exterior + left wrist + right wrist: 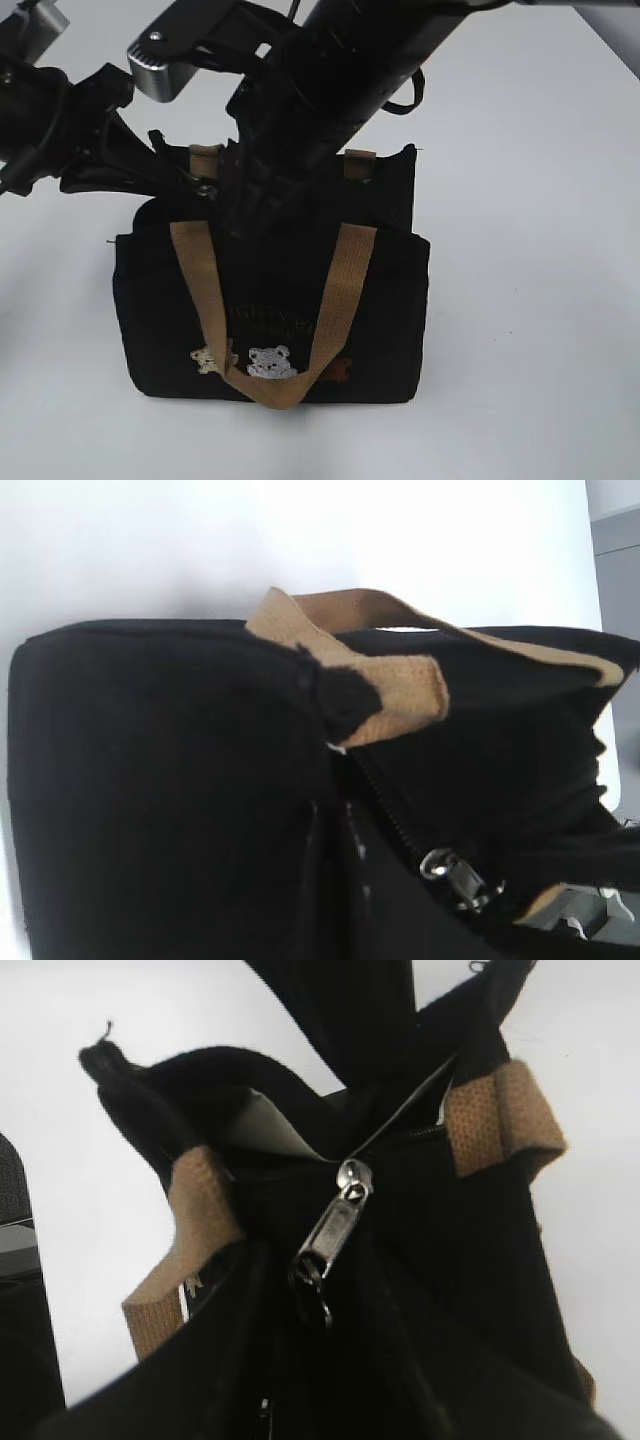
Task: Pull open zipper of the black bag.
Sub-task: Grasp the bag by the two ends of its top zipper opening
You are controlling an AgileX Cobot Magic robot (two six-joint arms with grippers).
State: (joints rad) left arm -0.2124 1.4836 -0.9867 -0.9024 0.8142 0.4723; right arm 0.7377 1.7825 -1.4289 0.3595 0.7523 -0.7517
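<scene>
The black bag point(160, 300) stands upright on the white table with bear patches point(268, 362) on its front. My left gripper point(200, 185) is at the bag's top left corner, shut on the fabric point(335, 870). In the left wrist view the zipper line runs down to its silver pull point(455, 872). My right gripper point(320, 1305) is at the zipper pull, near the left end of the bag's top. Its dark fingers stand a little apart on either side of the pull tab's ring clasp point(315, 1290). The silver tab point(340, 1222) hangs toward that gap. In the exterior view the right arm hides the zipper.
Tan webbing handles point(335, 300) hang over the bag's front, and strap loops point(500, 1125) sit beside the zipper. The bare white table point(540, 300) surrounds the bag. Both arms crowd the space above the bag's top.
</scene>
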